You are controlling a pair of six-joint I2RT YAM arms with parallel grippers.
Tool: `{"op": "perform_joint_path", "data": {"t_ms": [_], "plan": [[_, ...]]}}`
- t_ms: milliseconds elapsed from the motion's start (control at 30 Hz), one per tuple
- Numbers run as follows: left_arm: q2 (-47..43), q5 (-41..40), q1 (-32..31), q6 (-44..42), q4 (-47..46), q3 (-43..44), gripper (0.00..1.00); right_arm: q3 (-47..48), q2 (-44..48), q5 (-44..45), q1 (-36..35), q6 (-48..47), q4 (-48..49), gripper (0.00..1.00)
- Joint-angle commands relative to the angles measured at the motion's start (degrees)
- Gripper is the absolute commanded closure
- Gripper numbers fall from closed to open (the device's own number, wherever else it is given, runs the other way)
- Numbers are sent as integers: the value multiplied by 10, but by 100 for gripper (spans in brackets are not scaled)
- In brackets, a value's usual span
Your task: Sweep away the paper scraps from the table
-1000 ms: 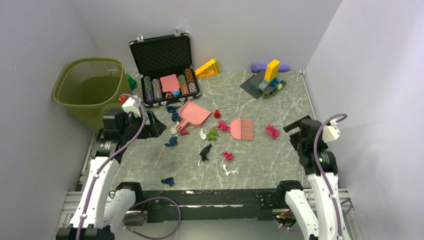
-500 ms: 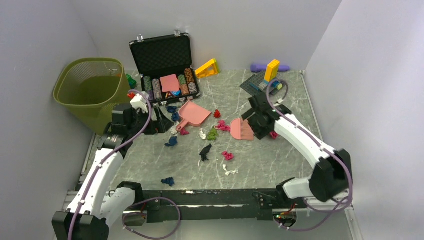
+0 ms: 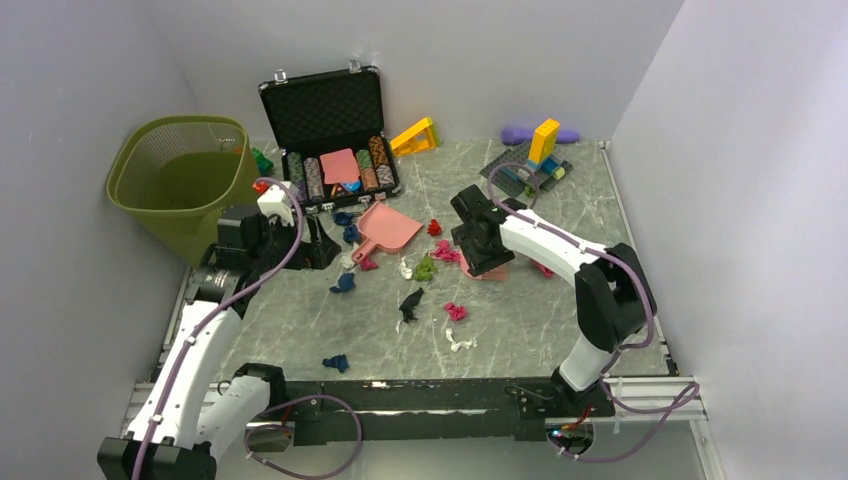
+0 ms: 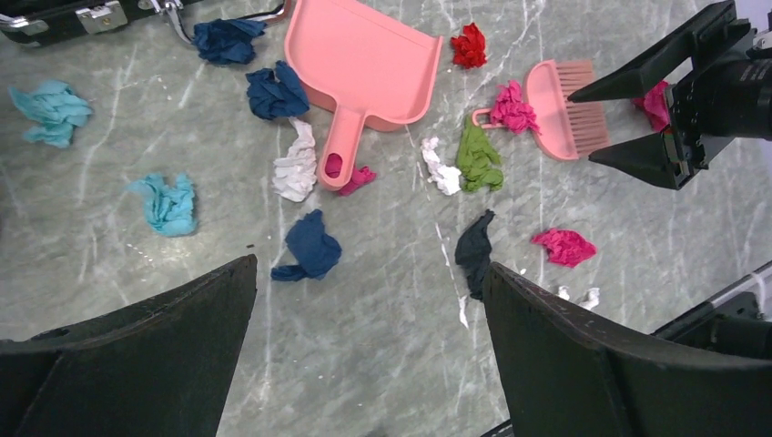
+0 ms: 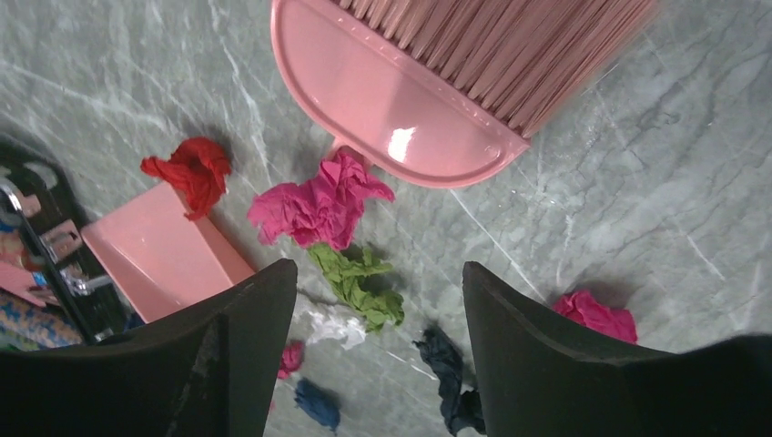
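Paper scraps lie over the middle of the table (image 3: 560,320): a green wad (image 3: 425,268), a black one (image 3: 410,300), pink ones (image 3: 455,311) (image 3: 545,265), navy ones (image 3: 343,284) (image 3: 336,362), a red one (image 3: 435,227) and a white one (image 3: 460,343). A pink dustpan (image 3: 385,228) lies flat with a pink brush (image 5: 410,100) to its right. My right gripper (image 3: 480,250) is open and empty, hovering just over the brush, jaws right of the green wad (image 5: 360,282). My left gripper (image 3: 318,245) is open and empty, left of the dustpan, above bare table near a navy wad (image 4: 309,246).
An olive mesh wastebasket (image 3: 180,180) stands at the far left. An open black case of poker chips (image 3: 335,140) sits behind the dustpan. A yellow wedge (image 3: 415,135), a toy brick build (image 3: 535,160) and a purple object (image 3: 520,133) stand at the back. White walls close three sides.
My right arm has swung from the table's right edge forward and left until its gripper is over the brush. My left gripper has shifted slightly right toward the dustpan.
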State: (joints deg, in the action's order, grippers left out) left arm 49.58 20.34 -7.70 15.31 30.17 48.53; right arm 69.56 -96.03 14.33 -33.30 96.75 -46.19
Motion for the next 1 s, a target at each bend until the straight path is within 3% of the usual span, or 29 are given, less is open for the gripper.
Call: {"op": "perform_joint_path", "data": {"t_ms": [0, 200, 333, 567, 733, 967], "plan": [[-16, -21, -2, -39, 12, 11, 2, 17, -20, -2, 1, 89, 2, 28], [-19, -16, -2, -45, 7, 0, 2, 43, -71, -11, 1, 129, 4, 30], [-30, -18, -2, -48, 4, -5, 2, 65, -100, -11, 2, 146, 10, 39], [-46, -21, -2, -47, 2, -12, 2, 97, -147, -4, 14, 171, -9, 33], [-43, -10, -2, -47, 0, -11, 2, 86, -165, -24, 33, 182, 6, 36], [-46, -5, -2, -46, -2, -14, 2, 128, -209, -47, 50, 141, -29, 63]]}}
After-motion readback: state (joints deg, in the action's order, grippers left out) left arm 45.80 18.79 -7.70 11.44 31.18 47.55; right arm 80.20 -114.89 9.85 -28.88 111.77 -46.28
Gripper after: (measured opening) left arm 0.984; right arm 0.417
